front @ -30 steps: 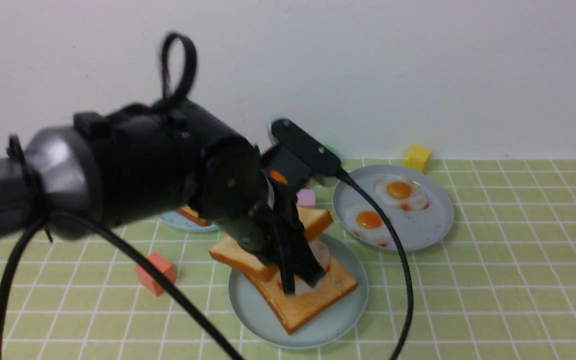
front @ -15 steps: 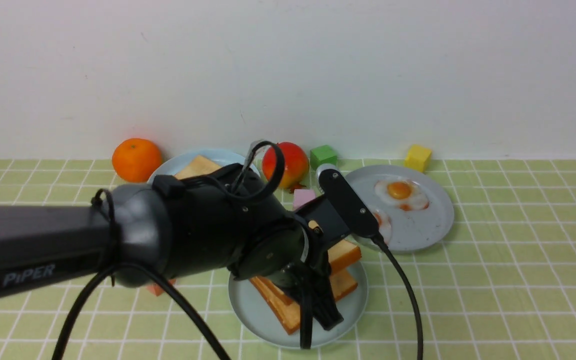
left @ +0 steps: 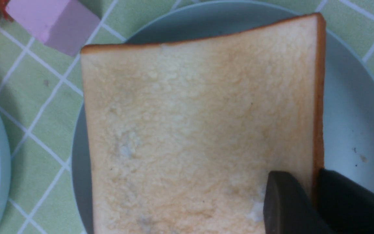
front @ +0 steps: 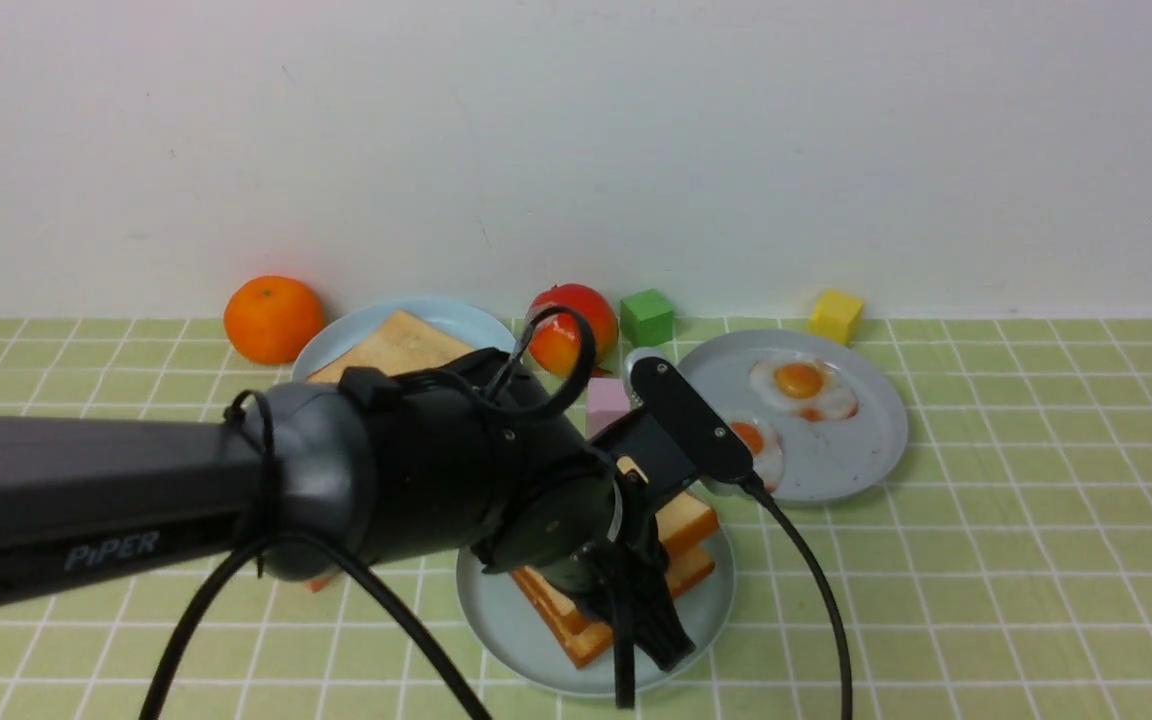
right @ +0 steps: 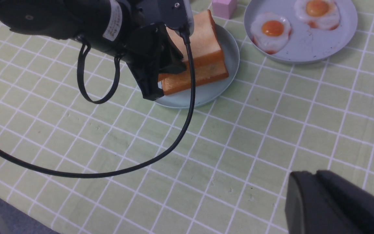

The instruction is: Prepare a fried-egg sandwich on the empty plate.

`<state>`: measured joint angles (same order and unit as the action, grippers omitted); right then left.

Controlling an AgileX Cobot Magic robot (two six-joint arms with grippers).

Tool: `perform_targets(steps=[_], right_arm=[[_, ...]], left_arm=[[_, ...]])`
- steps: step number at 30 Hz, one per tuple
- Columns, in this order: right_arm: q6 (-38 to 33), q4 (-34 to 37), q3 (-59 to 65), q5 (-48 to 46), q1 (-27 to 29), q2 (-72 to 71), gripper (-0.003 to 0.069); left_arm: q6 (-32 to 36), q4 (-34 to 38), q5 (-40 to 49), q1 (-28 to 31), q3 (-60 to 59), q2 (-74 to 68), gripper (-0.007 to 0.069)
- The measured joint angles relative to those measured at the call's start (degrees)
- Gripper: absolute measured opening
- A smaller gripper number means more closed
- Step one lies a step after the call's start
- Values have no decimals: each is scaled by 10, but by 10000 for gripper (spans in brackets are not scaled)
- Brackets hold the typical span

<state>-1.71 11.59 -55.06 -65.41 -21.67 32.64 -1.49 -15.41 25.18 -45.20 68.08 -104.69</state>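
My left arm (front: 86, 520) carried the brand name "PIPER" in pale grey capitals along its dark forearm link, seen from the front. A white label (right: 116, 20) by that arm's wrist bore dark print too small to read.

Left arm reaching forward, low, wrist tipped down. Left gripper (front: 658, 640) jaws opening at edge of top toast slice (left: 190, 130). Right gripper (right: 336, 204) raised, barely visible, jaw state unclear.
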Motion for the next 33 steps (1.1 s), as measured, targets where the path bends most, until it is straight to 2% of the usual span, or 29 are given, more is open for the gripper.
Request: perform_targets(steps=[5,9,13,18,22,23,28,31,33], right_arm=[[1,0,0,0,0,0,66],[1,0,0,0,0,0,66],[1,0,0,0,0,0,66],[1,-5,0,0,0,0,67],[1,-17,0,-2,0,0,67],[1,-19,0,-4,0,-1,67],[1,-29,1,-25,0,-13,67],[3,-37,13,-33,0,-43,67],[13,-44,38,-34,0,-82,67]], left_arm=[[-4,13,0,0,0,0,302],[-4,35,2,0,-1,17,334],[-4,64,8,-5,-1,68,332],[-4,95,31,-37,-1,196,230],[-4,128,40,-58,-15,352,15],[-4,132,37,-58,-22,381,-11],[-4,145,1,-58,-130,533,-13],[-6,147,-57,-58,-236,646,-13],[-13,148,-130,-58,-348,763,-13]])
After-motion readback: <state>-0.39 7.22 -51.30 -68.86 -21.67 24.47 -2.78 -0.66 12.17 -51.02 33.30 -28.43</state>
